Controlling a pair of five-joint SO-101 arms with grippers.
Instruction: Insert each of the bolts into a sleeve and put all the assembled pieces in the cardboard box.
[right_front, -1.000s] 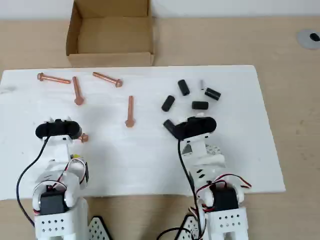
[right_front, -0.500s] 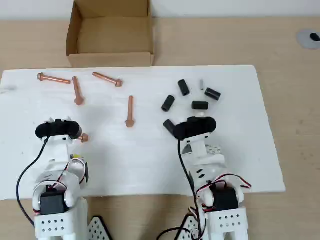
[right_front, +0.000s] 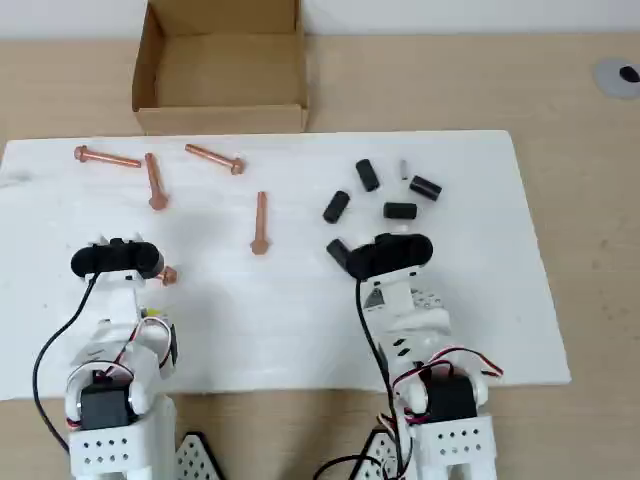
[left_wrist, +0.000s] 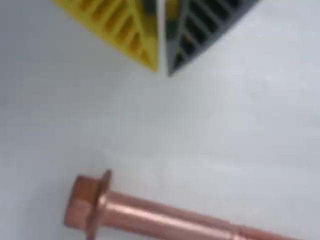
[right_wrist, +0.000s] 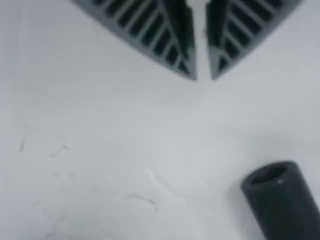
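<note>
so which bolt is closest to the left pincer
The bolt right by the left pincer, its head poking out beside that arm in the high view. The other four lie farther off, up the white sheet toward the box.

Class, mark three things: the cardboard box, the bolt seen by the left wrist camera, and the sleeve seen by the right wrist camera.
cardboard box (right_front: 220, 119): high view, front wall.
bolt (left_wrist: 155, 216): left wrist view, shank.
sleeve (right_wrist: 284, 207): right wrist view, side wall.
</note>
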